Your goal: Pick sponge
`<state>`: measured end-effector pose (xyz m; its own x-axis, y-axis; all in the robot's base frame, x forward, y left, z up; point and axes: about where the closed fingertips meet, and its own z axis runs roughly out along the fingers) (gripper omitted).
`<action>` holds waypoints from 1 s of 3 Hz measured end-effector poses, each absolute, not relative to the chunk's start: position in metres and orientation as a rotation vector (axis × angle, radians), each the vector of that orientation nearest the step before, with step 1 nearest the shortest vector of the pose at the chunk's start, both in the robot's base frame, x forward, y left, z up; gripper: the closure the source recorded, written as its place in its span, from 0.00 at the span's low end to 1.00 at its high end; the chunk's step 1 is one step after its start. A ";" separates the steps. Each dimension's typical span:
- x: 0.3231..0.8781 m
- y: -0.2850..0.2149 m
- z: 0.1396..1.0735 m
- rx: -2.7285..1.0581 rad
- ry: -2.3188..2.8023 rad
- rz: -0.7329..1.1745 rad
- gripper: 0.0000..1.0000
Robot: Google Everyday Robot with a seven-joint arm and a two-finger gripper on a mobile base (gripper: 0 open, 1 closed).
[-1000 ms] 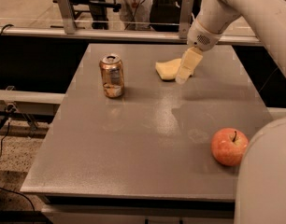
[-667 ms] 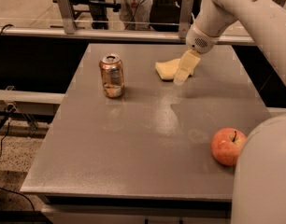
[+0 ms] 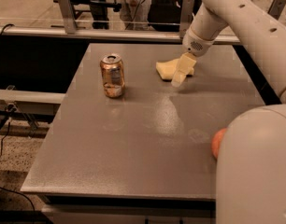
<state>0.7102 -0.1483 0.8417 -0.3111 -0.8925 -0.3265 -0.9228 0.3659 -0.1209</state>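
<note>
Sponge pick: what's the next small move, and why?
Probably close the gripper on the sponge. It sits at the sponge's right edge in view, overlapping it, and nothing shows the sponge lifted off the table yet.

The grey table (image 3: 143, 143) fills the middle of the frame. A dented can (image 3: 112, 76) stands upright in its upper left part. The pale yellow sponge (image 3: 166, 69) lies flat toward the upper right, well apart from the can, with the gripper (image 3: 179, 78) over its right side. An orange-red apple (image 3: 218, 143) sits by the right edge, partly hidden behind the robot's white body.
</note>
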 end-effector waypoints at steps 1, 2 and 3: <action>0.715 -0.148 0.836 -1.595 2.316 0.150 0.21; 0.716 -0.147 0.839 -1.587 2.323 0.180 0.45; 0.711 -0.147 0.853 -1.568 2.310 0.206 0.68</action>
